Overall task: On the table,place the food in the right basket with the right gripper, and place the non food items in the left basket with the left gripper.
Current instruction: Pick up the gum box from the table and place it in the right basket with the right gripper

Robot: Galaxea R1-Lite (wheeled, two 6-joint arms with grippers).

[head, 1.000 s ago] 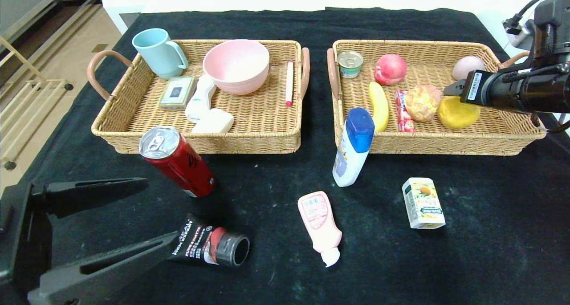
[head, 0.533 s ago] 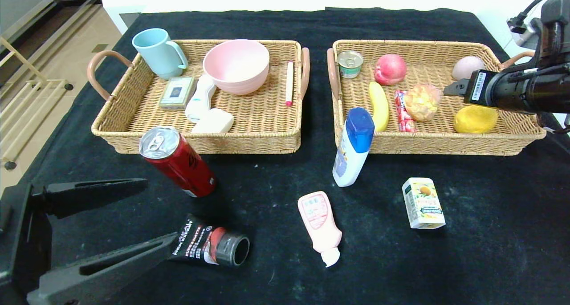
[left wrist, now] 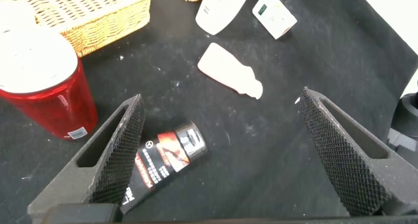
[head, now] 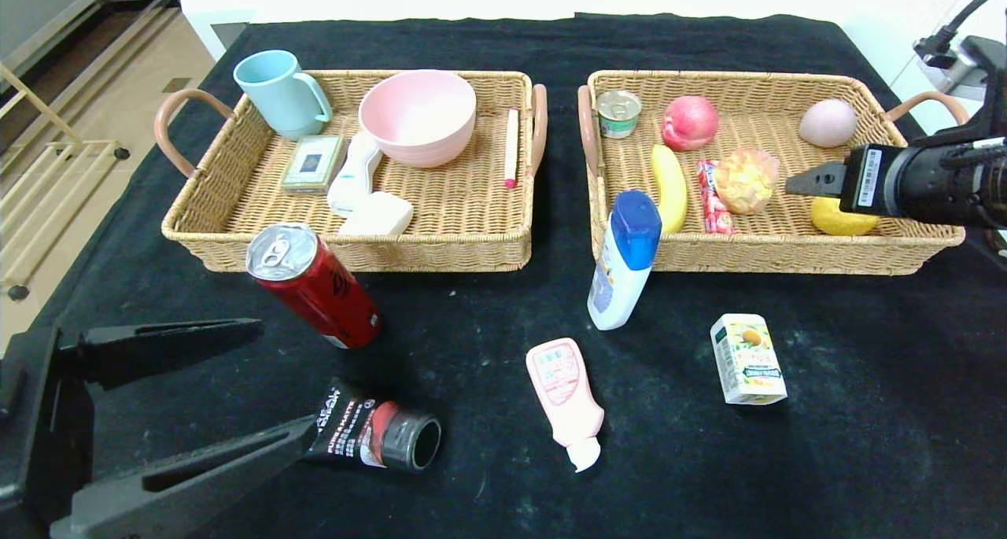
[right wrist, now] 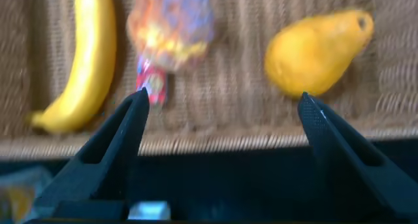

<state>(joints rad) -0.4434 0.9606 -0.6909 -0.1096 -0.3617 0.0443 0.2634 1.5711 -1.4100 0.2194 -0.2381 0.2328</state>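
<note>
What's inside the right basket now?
Right basket: tin, peach, egg, banana, candy stick, snack bag, pear partly covered by the open right pincer.

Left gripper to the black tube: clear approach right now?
Probably yes. The left gripper is open, the black tube lies between its fingers on bare table, and the red can stands off to one side.

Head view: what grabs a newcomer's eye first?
Two tan wicker baskets side by side at the back: the left basket holds a pink bowl and blue mug, the right basket fruit and snacks. The right hand hovers open over the yellow pear lying in the right basket. Near the front, the red drink can stands beside the open left hand.
</note>
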